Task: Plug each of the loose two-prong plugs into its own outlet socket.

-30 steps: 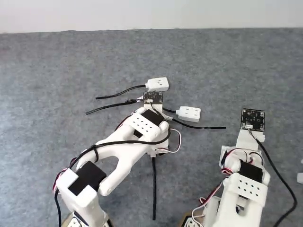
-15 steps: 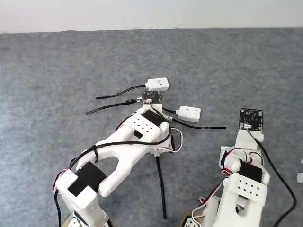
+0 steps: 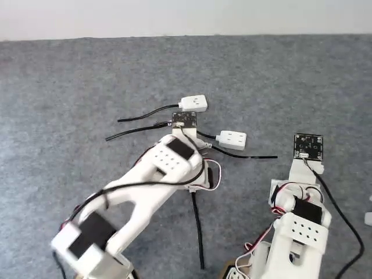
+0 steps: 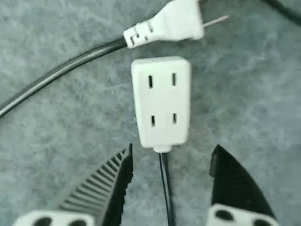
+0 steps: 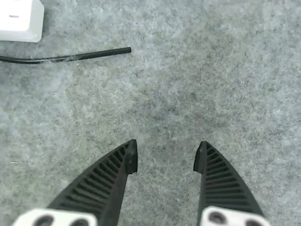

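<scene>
Left gripper [image 4: 173, 151] hangs released, jaws wide and gripping nothing, above the grey carpet [image 4: 51, 127]. Through its wrist camera I see a white outlet block [image 4: 161, 101] lying flat just ahead of the fingertips, two pairs of slots facing up. Its black cord [image 4: 165, 193] runs back between the jaws, touching neither. Just beyond the block lies a loose white plug [image 4: 171, 23], its two prongs [image 4: 214, 21] pointing sideways, near the block but apart from it. A dark lead [image 4: 56, 75] trails from the plug past the frame edge.

From the high camera, the left arm [image 3: 151, 186] covers the ground under its own wrist, and a black cable [image 3: 197, 232] comes out from beneath it toward the base. That view adds two white blocks: a far block [image 3: 193, 103] just beyond the wrist and a side block [image 3: 231, 138] off toward the right arm [image 3: 299, 229]. Whether the plug's lead is one of the two dark lines running away on the arm's other side, I cannot tell.

Right gripper [image 5: 165, 150] is likewise released and empty over the carpet. Ahead of it, off to one side, lie a loose cable end [image 5: 94, 52] and a white corner [image 5: 16, 19] of a block, cut off by the frame.
</scene>
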